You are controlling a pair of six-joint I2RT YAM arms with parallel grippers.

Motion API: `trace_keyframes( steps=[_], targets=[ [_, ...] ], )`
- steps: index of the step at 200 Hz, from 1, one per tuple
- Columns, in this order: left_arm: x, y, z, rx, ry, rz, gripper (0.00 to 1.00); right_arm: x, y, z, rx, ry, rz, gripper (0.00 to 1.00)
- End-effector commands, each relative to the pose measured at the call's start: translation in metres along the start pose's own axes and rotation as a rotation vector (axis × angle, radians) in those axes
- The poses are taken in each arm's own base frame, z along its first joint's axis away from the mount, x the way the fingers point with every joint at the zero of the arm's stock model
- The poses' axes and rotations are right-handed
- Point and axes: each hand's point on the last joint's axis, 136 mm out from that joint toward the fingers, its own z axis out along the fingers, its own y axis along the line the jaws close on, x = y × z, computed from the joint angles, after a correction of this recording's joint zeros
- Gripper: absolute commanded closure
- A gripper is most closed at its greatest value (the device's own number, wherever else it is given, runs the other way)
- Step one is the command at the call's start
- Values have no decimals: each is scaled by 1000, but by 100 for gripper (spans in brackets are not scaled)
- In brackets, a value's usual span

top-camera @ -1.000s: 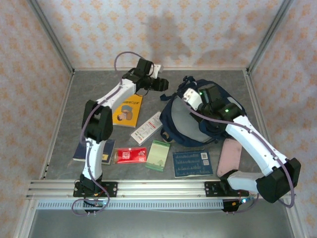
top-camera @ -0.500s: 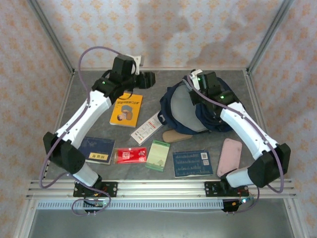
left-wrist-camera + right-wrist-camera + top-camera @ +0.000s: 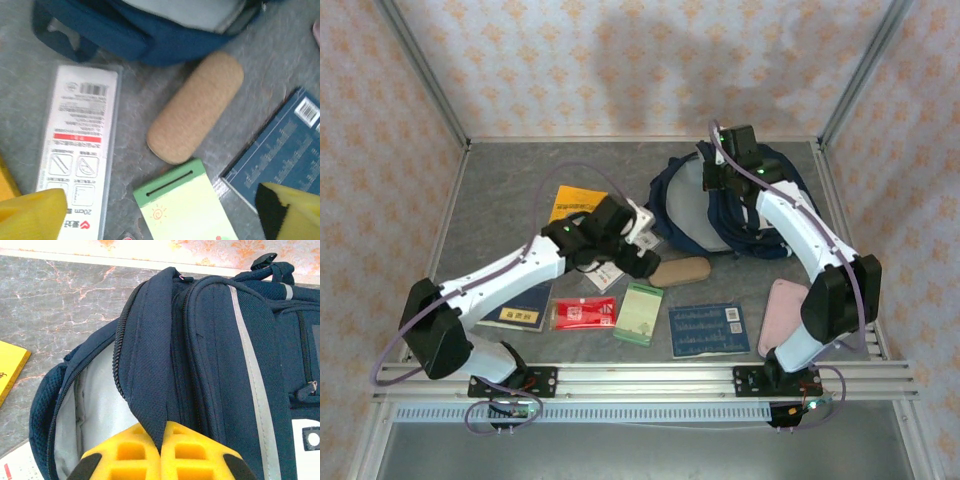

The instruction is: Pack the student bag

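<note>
The student bag [image 3: 225, 340] lies unzipped ahead of your right gripper [image 3: 162, 440], whose fingers pinch its navy opening flap. Your left gripper [image 3: 160, 215] spreads its fingers wide, the cork case [image 3: 195, 107] lying just beyond them, beside the bag.

white pack [image 3: 77, 150]: "20cm" at its 6 o'clock end, barcode at 12 o'clock. blue book [image 3: 280, 155]: barcode. rest unreadable.

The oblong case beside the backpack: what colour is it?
The case is tan, cork-textured; the left wrist view shows it best.
</note>
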Motion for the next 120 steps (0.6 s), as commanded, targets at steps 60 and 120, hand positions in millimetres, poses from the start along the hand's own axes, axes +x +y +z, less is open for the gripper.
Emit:
trace_keyframes(
  steps=[60, 120],
  targets=[
    [-2, -30, 88, -33, 89, 356, 0, -26, -4, -28, -20, -94, 83, 100],
    [6, -34, 137, -43, 167, 410, 0, -16, -10, -30, -8, -79, 97, 100]
  ],
)
